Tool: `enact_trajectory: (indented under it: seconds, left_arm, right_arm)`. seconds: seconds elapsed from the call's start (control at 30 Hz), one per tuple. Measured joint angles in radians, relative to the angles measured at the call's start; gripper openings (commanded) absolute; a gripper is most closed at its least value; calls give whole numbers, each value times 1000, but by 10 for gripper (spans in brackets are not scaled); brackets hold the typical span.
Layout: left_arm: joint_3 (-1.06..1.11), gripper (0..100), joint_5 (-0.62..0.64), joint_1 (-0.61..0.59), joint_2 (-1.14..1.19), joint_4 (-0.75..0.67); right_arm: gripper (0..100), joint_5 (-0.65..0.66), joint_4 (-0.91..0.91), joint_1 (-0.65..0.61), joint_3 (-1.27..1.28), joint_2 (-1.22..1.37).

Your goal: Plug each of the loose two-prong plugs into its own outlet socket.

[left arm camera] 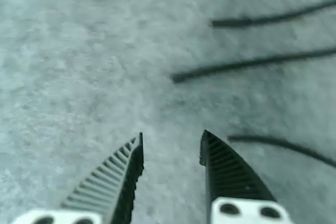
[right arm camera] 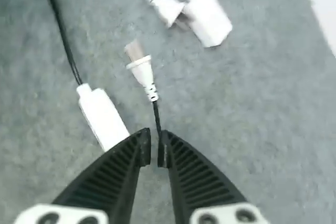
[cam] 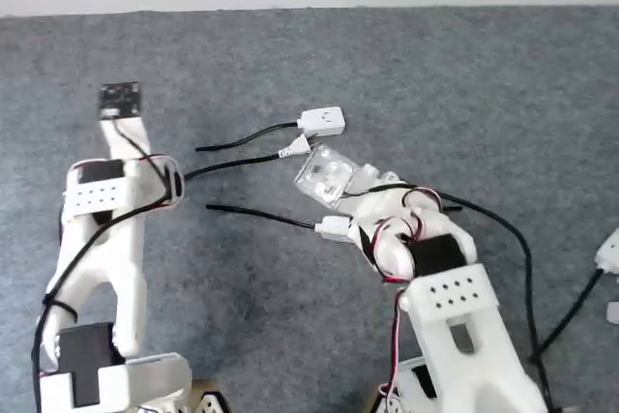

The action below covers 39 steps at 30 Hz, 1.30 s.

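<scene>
My right gripper [right arm camera: 156,148] is shut on the thin black cable just behind a small white two-prong plug [right arm camera: 139,66], whose prongs point away from it. In the high view this plug [cam: 295,149] lies just ahead of the right gripper [cam: 324,176]. Beyond it sits a white outlet socket [right arm camera: 209,18] [cam: 322,121] with another white plug [right arm camera: 164,7] at its end. A white oblong socket block [right arm camera: 103,117] [cam: 334,228] on a black cable lies beside the right fingers. My left gripper [left arm camera: 170,148] [cam: 120,99] hangs open over bare carpet, far left of the plugs.
Three black cable ends [left arm camera: 178,76] lie on the grey carpet [cam: 290,316] between the arms. A black cable [cam: 522,249] runs from the right arm toward the right edge, where more white pieces [cam: 609,250] sit.
</scene>
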Motion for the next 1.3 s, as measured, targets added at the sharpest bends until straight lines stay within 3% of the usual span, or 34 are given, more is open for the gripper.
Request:
enact_trajectory:
  seconds: [0.17,0.43,0.77,1.3]
  left_arm:
    - [-11,167,-3,43,0,66]
    - [-44,167,78,41,158,69]
    - [-137,167,80,40,301,100]
    - [-138,167,80,15,301,103]
  right_arm:
    - [9,-216,-163,0,89,25]
    - [9,-381,-321,11,58,285]
    - [9,-393,-468,43,0,520]
    - [9,-393,-423,26,0,565]
